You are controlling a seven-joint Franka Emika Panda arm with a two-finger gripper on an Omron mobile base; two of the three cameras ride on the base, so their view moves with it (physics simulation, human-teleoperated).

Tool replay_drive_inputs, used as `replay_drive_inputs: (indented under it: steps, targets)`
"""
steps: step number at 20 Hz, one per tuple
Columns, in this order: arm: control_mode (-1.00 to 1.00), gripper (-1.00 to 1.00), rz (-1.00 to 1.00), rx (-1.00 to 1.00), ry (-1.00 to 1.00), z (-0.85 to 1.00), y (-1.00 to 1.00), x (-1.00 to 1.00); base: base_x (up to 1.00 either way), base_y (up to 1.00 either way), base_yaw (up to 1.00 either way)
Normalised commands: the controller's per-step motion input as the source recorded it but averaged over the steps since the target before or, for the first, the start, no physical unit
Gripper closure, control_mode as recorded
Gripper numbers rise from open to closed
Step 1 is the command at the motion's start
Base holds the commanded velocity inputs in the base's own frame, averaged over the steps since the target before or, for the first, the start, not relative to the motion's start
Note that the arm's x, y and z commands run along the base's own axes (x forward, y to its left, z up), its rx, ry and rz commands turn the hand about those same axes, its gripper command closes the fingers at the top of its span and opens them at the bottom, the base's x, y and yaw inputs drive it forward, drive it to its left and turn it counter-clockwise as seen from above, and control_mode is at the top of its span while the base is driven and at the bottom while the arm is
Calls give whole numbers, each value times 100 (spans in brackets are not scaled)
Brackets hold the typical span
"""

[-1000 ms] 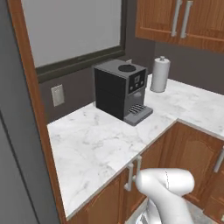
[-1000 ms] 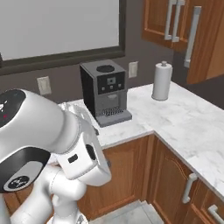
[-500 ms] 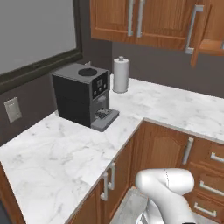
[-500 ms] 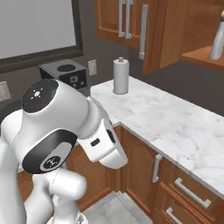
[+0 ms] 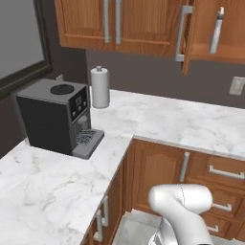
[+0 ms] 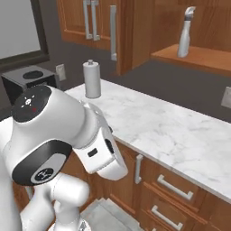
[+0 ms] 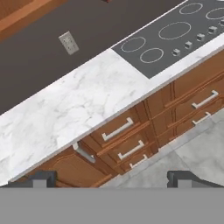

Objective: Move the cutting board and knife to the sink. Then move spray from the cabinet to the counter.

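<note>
The spray (image 6: 185, 32) stands upright on a shelf inside the open cabinet (image 6: 200, 57), high at the right of the right base view. In the left base view the spray (image 5: 217, 29) shows behind the cabinet's swung-out door (image 5: 187, 33). Below runs the white marble counter (image 5: 182, 119) (image 6: 158, 124) (image 7: 74, 100). My gripper (image 7: 112, 179) is open with nothing between its fingertips (image 7: 41, 178), and it looks down at the counter's front and the drawers. The cutting board, the knife and the sink are out of view.
A black coffee machine (image 5: 55, 117) and a white paper-towel roll (image 5: 99, 87) stand on the counter's left part. A dark cooktop (image 7: 175, 35) lies in the counter further along. A wall outlet (image 7: 68, 42) sits above it. My arm's white body (image 6: 58, 135) bulks low at the left.
The whole picture has shifted: the base has moved, so the coffee machine and roll slid left. The open cabinet with the spray has come into view. The gripper stays open.
</note>
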Motion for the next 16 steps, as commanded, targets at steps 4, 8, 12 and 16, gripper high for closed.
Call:
replay_drive_inputs:
  steps: [4, 8, 12, 16]
  targets:
    - [100, -100, 0, 0, 0, 0, 0, 0, 81, -4, 0]
    - [100, -100, 0, 0, 0, 0, 0, 0, 67, -31, -15]
    - [100, -100, 0, 0, 0, 0, 0, 0, 53, -9, -38]
    - [100, -100, 0, 0, 0, 0, 0, 0, 48, 1, -32]
